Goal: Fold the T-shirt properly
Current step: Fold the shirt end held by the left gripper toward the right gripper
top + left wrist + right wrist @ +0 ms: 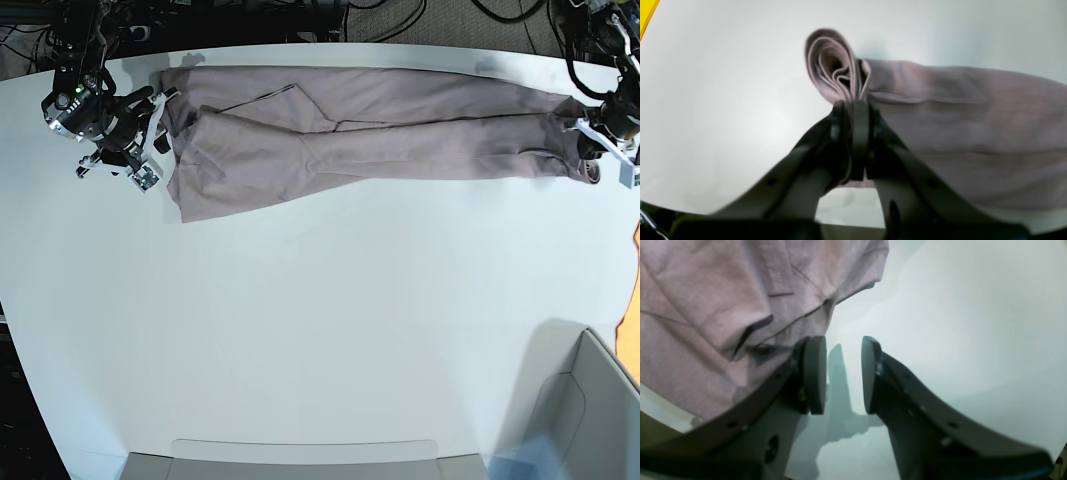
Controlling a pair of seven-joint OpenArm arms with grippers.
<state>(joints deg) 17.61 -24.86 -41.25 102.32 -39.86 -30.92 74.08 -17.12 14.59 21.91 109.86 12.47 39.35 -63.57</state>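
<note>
The mauve T-shirt (380, 125) lies stretched in a long narrow band across the far part of the white table (320, 330). My left gripper (855, 105) is shut on a bunched, rolled edge of the T-shirt (836, 73) at the band's right end; it shows in the base view (588, 150) too. My right gripper (843, 373) is open and empty, its jaws apart just beside the T-shirt's (723, 306) left end, over bare table. In the base view that gripper (160, 135) sits at the shirt's left edge.
A grey bin (590, 410) stands at the near right corner. A grey tray edge (300, 460) runs along the near side. An orange strip (632, 300) shows at the right edge. Cables lie beyond the table's far edge.
</note>
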